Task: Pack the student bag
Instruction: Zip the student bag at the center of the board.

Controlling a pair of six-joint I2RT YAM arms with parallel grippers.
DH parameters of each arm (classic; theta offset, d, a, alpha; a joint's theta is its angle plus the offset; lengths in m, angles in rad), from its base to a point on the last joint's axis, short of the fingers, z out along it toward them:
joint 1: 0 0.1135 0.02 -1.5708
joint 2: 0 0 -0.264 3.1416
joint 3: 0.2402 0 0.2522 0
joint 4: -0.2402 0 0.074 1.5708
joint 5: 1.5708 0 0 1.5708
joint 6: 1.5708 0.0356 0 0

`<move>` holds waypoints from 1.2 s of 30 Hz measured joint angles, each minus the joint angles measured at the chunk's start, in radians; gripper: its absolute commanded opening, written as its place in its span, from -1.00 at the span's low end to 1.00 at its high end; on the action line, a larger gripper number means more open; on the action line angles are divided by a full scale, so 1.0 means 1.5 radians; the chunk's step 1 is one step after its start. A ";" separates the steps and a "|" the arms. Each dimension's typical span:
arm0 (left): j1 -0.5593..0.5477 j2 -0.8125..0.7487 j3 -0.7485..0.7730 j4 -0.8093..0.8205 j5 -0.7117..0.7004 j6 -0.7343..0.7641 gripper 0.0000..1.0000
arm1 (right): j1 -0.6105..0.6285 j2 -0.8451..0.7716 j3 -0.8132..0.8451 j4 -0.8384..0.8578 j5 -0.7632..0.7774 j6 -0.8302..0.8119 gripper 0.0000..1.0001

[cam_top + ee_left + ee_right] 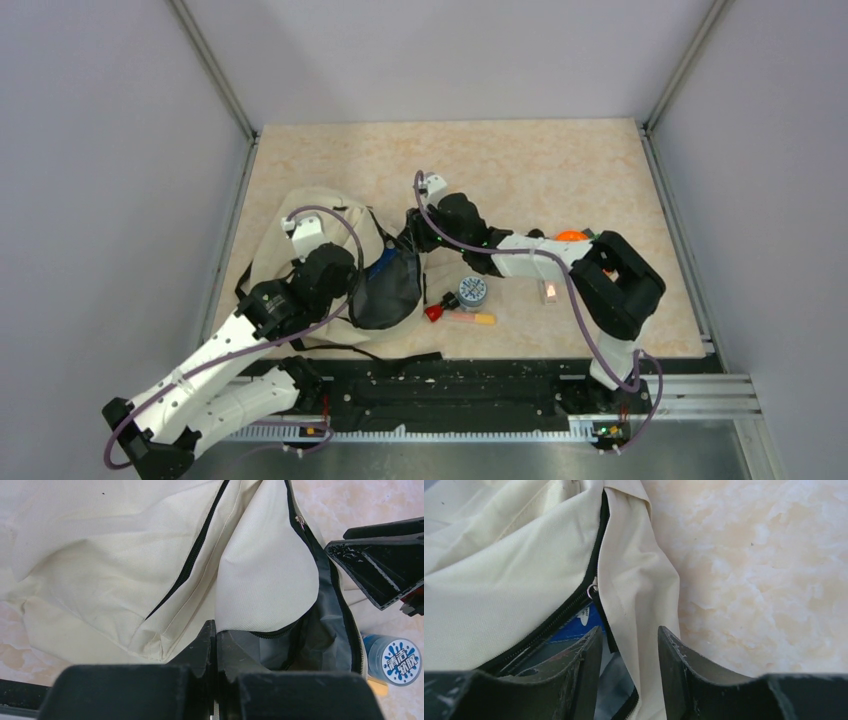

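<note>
Right wrist view shows the student bag lying left of my open right fingers on the surface — its zipper rim between them — while my left fingers, closed, pinch the left rim of its opening.

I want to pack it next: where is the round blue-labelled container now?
In the top view the round container stands on the table right of the student bag, beside the red-ended stick.

A lab test cell: grey walls, metal frame posts, marble-patterned table.
</note>
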 measured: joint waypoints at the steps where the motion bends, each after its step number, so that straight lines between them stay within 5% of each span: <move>1: 0.001 0.000 0.000 0.001 0.002 0.002 -1.00 | 0.003 0.000 0.000 -0.003 0.009 -0.016 -0.16; 14: 0.003 0.000 0.000 0.013 0.010 0.009 -1.00 | 0.077 0.021 0.033 -0.051 0.082 -0.137 -0.23; 22: 0.005 0.000 0.000 0.015 0.019 0.013 -1.00 | 0.078 0.056 0.072 -0.067 0.111 -0.152 -0.30; 28: 0.006 0.000 0.000 0.015 0.020 0.015 -1.00 | 0.082 0.056 0.073 -0.078 0.129 -0.154 -0.14; 36: 0.007 -0.001 0.000 0.015 0.022 0.016 -1.00 | 0.084 -0.023 0.051 -0.100 0.113 -0.137 -0.17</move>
